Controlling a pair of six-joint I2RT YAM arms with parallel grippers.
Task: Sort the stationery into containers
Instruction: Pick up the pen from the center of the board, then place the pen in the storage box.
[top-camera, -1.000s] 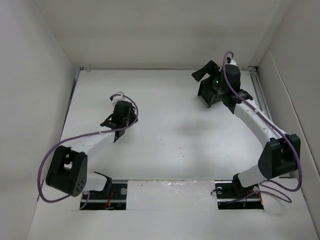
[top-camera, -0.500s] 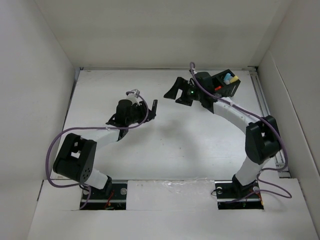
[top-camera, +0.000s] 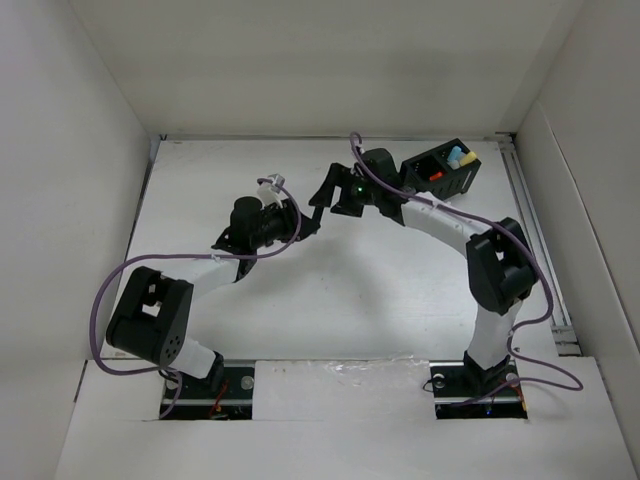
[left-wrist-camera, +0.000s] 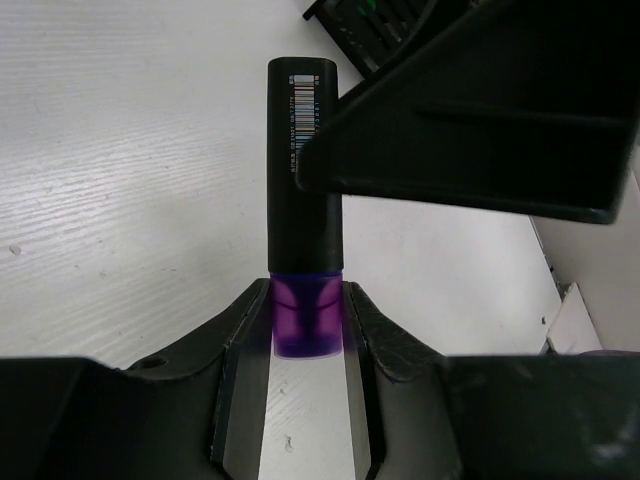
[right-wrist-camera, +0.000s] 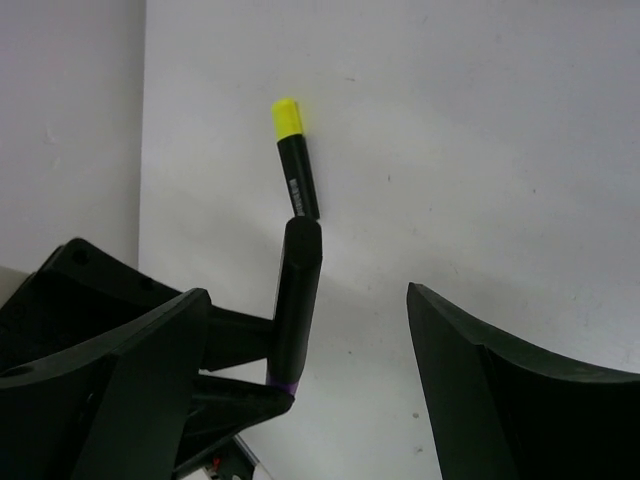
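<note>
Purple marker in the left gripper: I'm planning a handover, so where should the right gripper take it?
Probably by the free black barrel of the purple marker, toward its far end. The left gripper clamps only the purple cap end, so the barrel sticks out bare. The right gripper, open, should close across the barrel from its two sides.

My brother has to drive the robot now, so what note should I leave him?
Left gripper: shut on the purple marker, held by its purple end.
Right gripper: open, one finger on each side of that marker, not gripping it.
Organiser: far right of the table, already holding some markers.
Yellow marker: lying loose on the table.
Left to do: put the purple and yellow markers in the organiser.
</note>
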